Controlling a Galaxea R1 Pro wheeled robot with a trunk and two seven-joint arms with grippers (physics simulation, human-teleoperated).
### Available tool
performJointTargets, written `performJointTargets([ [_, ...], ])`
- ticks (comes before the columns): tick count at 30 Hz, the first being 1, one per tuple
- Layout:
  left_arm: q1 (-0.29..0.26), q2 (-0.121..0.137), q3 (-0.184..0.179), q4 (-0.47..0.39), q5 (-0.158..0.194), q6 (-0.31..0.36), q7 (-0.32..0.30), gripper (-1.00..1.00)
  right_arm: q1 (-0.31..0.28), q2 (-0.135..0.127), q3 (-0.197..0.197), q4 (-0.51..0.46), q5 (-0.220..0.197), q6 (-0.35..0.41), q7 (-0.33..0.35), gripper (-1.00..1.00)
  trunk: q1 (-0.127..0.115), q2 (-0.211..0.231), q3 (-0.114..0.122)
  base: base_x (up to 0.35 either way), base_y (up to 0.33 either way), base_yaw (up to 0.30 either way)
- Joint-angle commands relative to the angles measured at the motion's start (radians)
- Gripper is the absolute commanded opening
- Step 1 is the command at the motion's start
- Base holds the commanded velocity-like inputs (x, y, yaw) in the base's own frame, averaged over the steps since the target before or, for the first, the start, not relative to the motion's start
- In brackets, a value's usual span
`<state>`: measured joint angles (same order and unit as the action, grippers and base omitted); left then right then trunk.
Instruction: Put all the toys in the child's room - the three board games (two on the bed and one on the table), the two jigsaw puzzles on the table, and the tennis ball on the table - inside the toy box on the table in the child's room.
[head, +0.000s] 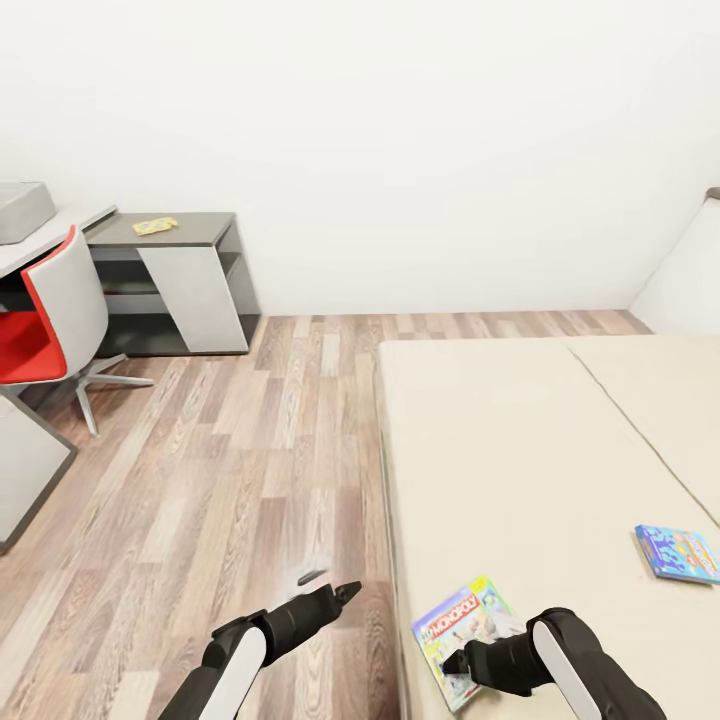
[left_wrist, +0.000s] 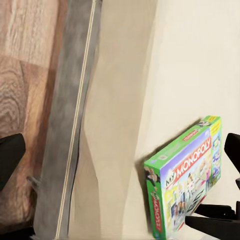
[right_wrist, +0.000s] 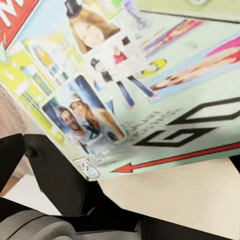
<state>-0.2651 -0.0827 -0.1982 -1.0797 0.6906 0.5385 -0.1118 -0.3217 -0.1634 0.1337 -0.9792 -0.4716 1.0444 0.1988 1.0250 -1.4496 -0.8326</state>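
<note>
A green "Monopoly" board game (head: 462, 632) lies flat near the front left corner of the bed (head: 520, 450). It also appears in the left wrist view as the board game (left_wrist: 187, 180). My right gripper (head: 452, 662) is open just over the box's near end, and the printed lid (right_wrist: 125, 85) sits very close in front of it. A blue board game (head: 678, 553) rests further right on the mattress. My left gripper (head: 332, 585) hangs open over the floor left of the bed, holding nothing. The grey toy box (head: 20, 210) stands on the table (head: 70, 232) at the far left.
A red and grey swivel chair (head: 50, 320) stands by the table. Beside it is a lower dark grey cabinet (head: 195, 232) with a thin yellow flat box (head: 155, 226) on top. Wooden floor (head: 230, 470) stretches between the bed and the desk.
</note>
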Motion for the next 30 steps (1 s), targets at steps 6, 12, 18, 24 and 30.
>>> performJointTargets([
  [6,0.0,0.0,0.0,0.0,0.003,0.005,-0.002,1.0,0.0,-0.001,0.001,-0.001,0.01,0.003,0.01,1.0,0.0,0.0,-0.001,0.0,0.265,0.0],
  [12,-0.001,0.0,0.0,0.0,0.003,0.005,-0.002,1.0,0.0,-0.001,0.001,-0.001,0.01,0.003,0.01,1.0,0.0,0.0,-0.001,0.0,0.28,0.0],
  [18,-0.001,0.0,0.0,0.0,0.004,0.004,-0.001,1.0,0.0,-0.001,0.001,-0.001,0.01,0.003,0.01,1.0,0.0,0.0,-0.001,0.0,0.285,0.0],
  [24,0.0,0.0,0.001,0.0,0.003,0.004,0.001,1.0,-0.001,-0.001,0.001,-0.001,0.01,0.003,0.01,1.0,0.0,0.0,-0.001,0.0,0.207,0.0],
  [30,0.0,0.0,0.002,0.0,0.003,0.003,0.002,1.0,-0.002,-0.001,0.001,-0.001,0.01,0.003,0.009,1.0,0.0,0.0,-0.001,0.0,0.065,0.0],
])
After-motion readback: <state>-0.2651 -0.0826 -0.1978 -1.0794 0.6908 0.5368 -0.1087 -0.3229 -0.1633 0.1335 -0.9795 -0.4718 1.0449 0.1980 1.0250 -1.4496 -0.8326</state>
